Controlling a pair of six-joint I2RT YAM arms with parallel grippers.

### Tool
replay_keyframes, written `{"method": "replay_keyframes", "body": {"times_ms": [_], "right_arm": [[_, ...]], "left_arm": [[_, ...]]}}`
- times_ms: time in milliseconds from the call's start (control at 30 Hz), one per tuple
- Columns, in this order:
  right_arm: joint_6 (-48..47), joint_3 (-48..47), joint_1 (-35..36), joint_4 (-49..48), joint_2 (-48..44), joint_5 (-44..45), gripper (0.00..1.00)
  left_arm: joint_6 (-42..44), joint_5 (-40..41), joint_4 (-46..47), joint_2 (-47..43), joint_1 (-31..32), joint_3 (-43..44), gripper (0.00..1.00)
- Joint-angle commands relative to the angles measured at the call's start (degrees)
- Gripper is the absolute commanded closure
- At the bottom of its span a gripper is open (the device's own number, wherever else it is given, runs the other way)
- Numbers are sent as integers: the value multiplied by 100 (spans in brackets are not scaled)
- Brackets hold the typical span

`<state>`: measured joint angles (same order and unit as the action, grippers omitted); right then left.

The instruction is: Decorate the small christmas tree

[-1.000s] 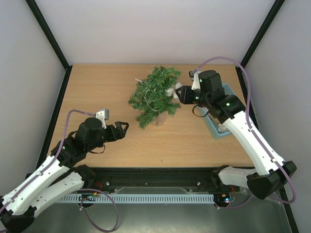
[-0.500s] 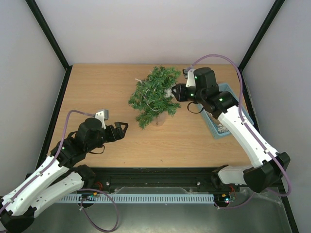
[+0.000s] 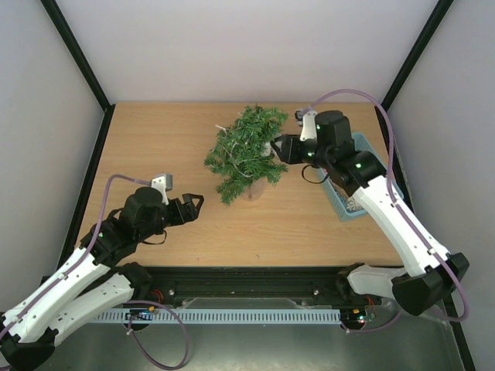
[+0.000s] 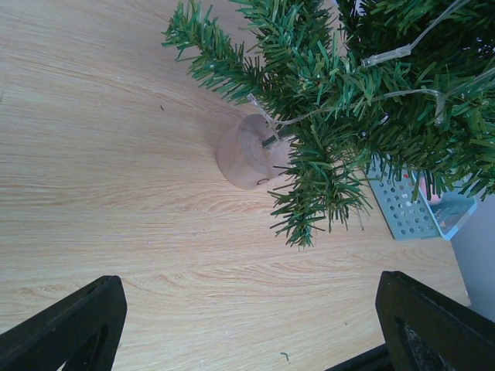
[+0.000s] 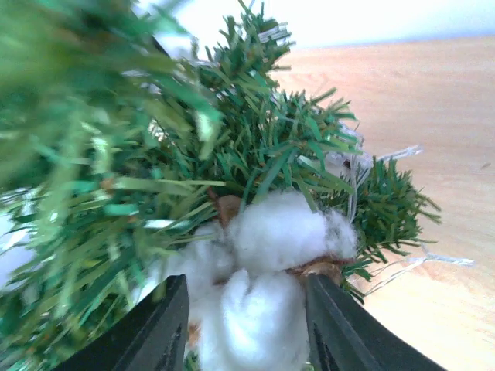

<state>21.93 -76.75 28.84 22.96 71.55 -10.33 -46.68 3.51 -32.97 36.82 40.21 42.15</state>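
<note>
The small christmas tree [image 3: 247, 151] stands at the table's middle back on its brownish round base [image 3: 256, 190], with a clear light string through its branches. My right gripper [image 3: 278, 147] is at the tree's right side, shut on a white cotton ornament [image 3: 268, 145] pressed into the branches. In the right wrist view the cotton ornament [image 5: 271, 270] fills the gap between the fingers of that gripper [image 5: 246, 287], needles around it. My left gripper [image 3: 197, 205] is open and empty, low over the table left of the tree. Its wrist view shows the tree [image 4: 348, 100] and base [image 4: 246, 152] beyond the gripper [image 4: 247, 294].
The light-blue plastic basket [image 3: 352, 202] of ornaments lies on the table right of the tree, partly under my right arm; its corner shows in the left wrist view [image 4: 406, 205]. Black frame posts stand at the table's back corners.
My right gripper has moved a little left, toward the tree, pushing the cotton ornament further into the branches. The left arm has not moved.
</note>
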Motion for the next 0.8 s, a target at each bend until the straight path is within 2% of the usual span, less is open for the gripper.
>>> {"method": "replay_keyframes", "body": {"times_ms": [0, 433, 600, 633, 700, 767], "right_arm": [[-25, -141, -28, 183, -444, 181, 52], [-32, 63, -70, 465, -1161, 618, 35], [17, 492, -73, 582, -1652, 866, 23], [36, 600, -72, 605, -1790, 937, 19], [98, 863, -72, 629, -2073, 1024, 3], [206, 1196, -72, 634, -2355, 1052, 1]], "left_arm": [[49, 108, -122, 33, -31, 244, 8], [-36, 563, -556, -69, -30, 577, 6], [10, 855, -872, -106, -35, 860, 4], [29, 902, -960, -110, -36, 925, 3], [72, 1004, -1105, -107, -32, 1068, 1], [97, 1098, -1271, -123, -31, 1205, 1]]}}
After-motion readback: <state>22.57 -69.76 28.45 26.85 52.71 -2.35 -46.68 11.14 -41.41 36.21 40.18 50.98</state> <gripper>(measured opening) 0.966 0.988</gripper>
